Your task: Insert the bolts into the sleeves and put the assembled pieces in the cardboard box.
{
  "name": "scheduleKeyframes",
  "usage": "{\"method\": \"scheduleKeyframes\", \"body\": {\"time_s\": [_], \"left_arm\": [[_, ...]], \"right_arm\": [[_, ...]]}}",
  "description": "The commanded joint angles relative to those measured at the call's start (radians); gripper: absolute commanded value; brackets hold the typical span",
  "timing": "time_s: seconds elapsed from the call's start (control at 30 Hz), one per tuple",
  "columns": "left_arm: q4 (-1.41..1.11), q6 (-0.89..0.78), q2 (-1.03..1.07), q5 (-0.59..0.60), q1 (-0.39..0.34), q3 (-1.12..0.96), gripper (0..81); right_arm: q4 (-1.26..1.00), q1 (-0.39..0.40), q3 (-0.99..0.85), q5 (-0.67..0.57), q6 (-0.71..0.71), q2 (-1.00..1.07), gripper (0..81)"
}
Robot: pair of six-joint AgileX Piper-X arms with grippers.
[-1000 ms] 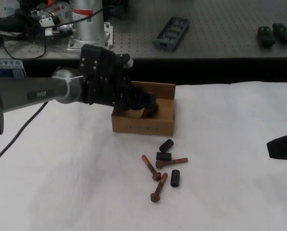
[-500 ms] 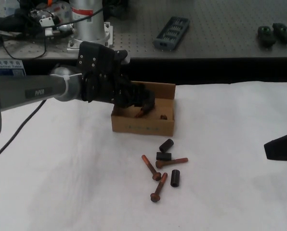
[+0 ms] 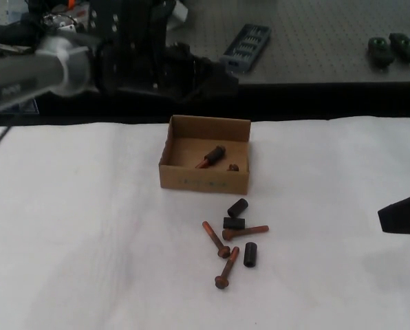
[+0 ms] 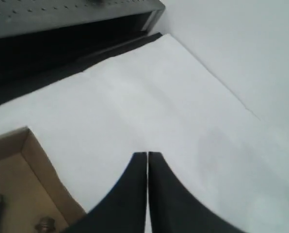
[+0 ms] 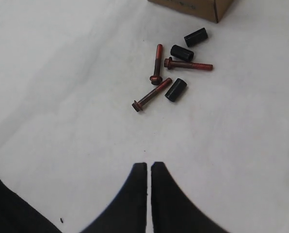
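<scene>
The cardboard box (image 3: 203, 180) stands mid-cloth; inside lie a bolt fitted in a black sleeve (image 3: 212, 156) and a second bolt head (image 3: 233, 167). In front of the box lie three loose reddish bolts (image 3: 215, 238) (image 5: 157, 63) and three black sleeves (image 3: 250, 254) (image 5: 175, 90). My left gripper (image 3: 224, 77) hangs high behind the box, shut and holding nothing; its wrist view has the shut tips (image 4: 148, 155) over the cloth beside the box corner (image 4: 35, 162). My right gripper (image 5: 149, 166) is shut and holds nothing, a good way from the loose parts; it enters at the bench's right edge (image 3: 397, 213).
The white cloth (image 3: 88, 240) covers the bench front. Behind it a dark perforated table carries a slotted tray (image 3: 245, 45), a metal post (image 3: 126, 27), cables and two small dark parts (image 3: 394, 48). Bare cloth lies on both sides of the loose parts.
My left arm has lifted out of the cardboard box and drawn up and back, leaving the sleeved bolt lying inside. The right gripper has barely shifted.
</scene>
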Motion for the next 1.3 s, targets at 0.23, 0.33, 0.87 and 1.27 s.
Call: {"method": "scheduleKeyframes", "body": {"time_s": [0.23, 0.33, 0.87, 1.27], "left_arm": [[0.900, 0.578, -0.254, -0.136, 0.000, 0.001, 0.6], [0.945, 0.556, -0.332, -0.113, -0.003, 0.075, 0.6], [0.929, 0.426, -0.827, -0.148, -0.015, 0.686, 0.6], [0.653, 0.078, -0.990, -0.328, -0.015, 0.827, 0.6]], "right_arm": [[0.037, -0.004, 0.002, -0.007, -0.012, 0.002, 2.8], [0.037, -0.004, 0.002, -0.007, -0.012, 0.002, 2.8], [0.025, -0.004, 0.002, -0.007, -0.012, 0.002, 2.8], [0.018, -0.001, 0.002, -0.016, 0.093, 0.002, 2.8]]}}
